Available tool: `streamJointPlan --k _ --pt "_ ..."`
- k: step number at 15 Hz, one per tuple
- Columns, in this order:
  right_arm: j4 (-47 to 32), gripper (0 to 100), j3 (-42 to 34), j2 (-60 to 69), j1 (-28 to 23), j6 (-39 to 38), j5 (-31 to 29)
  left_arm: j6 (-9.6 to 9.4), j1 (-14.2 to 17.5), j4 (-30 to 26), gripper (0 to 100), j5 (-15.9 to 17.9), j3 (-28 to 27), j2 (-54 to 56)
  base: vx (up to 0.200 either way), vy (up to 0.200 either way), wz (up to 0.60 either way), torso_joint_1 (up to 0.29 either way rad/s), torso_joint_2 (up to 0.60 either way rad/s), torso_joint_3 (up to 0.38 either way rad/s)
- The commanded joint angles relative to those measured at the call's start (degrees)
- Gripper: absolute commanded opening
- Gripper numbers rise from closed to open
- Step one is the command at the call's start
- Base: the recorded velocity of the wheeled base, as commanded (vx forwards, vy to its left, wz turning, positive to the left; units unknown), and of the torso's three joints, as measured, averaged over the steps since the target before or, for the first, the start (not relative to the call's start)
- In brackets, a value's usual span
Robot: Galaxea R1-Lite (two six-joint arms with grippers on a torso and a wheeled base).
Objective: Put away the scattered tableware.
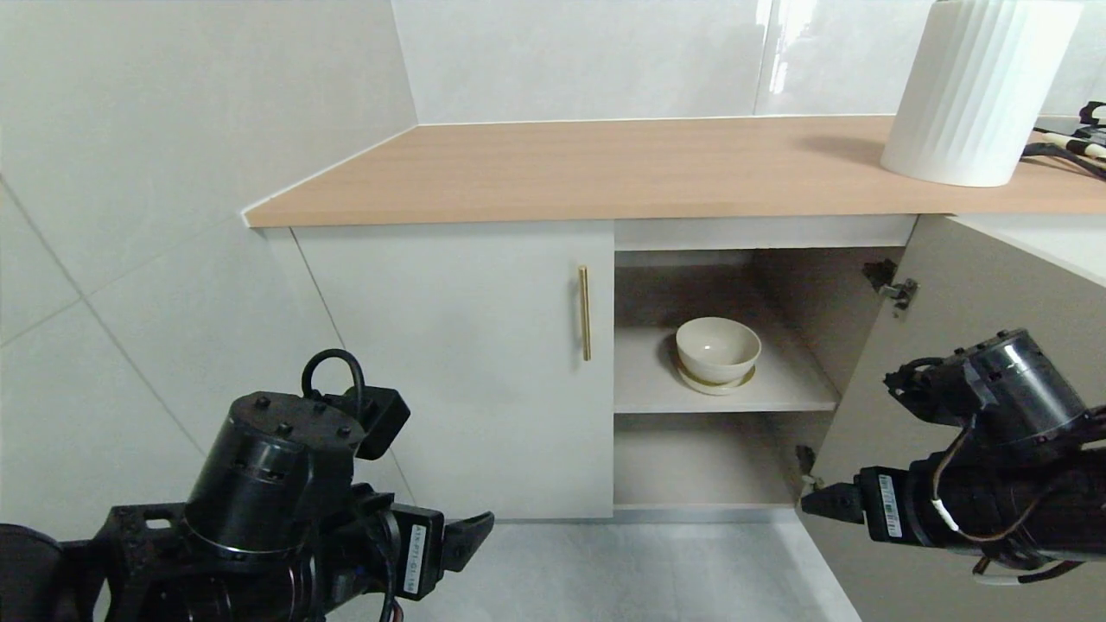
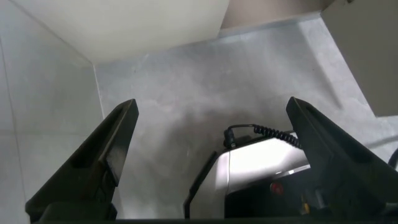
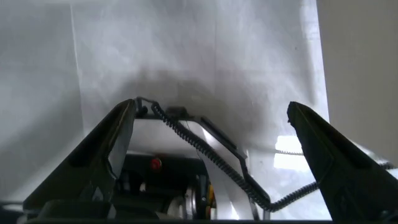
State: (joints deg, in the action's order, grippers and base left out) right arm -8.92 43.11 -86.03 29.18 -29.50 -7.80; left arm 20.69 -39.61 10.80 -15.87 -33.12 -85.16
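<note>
The bowl (image 1: 717, 347) stands upright, its mouth facing up, on a small plate (image 1: 716, 383) on the upper shelf (image 1: 657, 389) of the cupboard, a little right of the frame's centre in the head view. It is round, so it has no long axis. The right door (image 1: 959, 294) is swung open at the right edge; the left door (image 1: 458, 363) with its gold handle (image 1: 584, 313) is closed. The wrist views show the fingers plainly: the left gripper (image 2: 211, 162) is spread wide and holds nothing, over the grey floor (image 2: 186, 87); the right gripper (image 3: 214, 155) is equally wide and empty. A white ribbed vessel (image 1: 976, 86) stands on the counter (image 1: 605, 168), upper right.
</note>
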Motion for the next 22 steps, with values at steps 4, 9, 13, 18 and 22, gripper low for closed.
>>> streamJointPlan --k 4,9,13,18,22 --pt "-0.22 100 -0.83 1.30 0.43 0.23 -0.20 -0.03 -0.03 0.01 100 -0.04 -0.10 -0.27 -0.200 0.000 0.00 0.000 0.00 0.010" --pt "-1.62 100 -1.09 1.74 0.43 1.38 -0.28 -0.03 -0.03 0.01 100 -0.04 -0.01 0.09 -0.200 0.000 0.00 0.002 0.00 0.002" --pt "-2.68 100 -1.18 2.01 0.43 1.46 -0.28 -0.12 -0.03 0.01 100 -0.12 0.07 0.09 -0.200 0.000 0.00 0.001 0.00 0.005" --pt "-4.00 100 -1.45 5.26 0.35 4.36 -2.13 -0.12 -0.03 0.01 100 -0.83 0.07 0.09 0.000 0.000 0.00 0.000 0.00 0.000" --pt "-7.34 100 -1.09 8.42 -1.32 7.97 -5.21 -0.12 -0.03 0.01 100 -1.00 -0.01 0.09 0.000 0.000 0.00 0.000 0.00 0.000"
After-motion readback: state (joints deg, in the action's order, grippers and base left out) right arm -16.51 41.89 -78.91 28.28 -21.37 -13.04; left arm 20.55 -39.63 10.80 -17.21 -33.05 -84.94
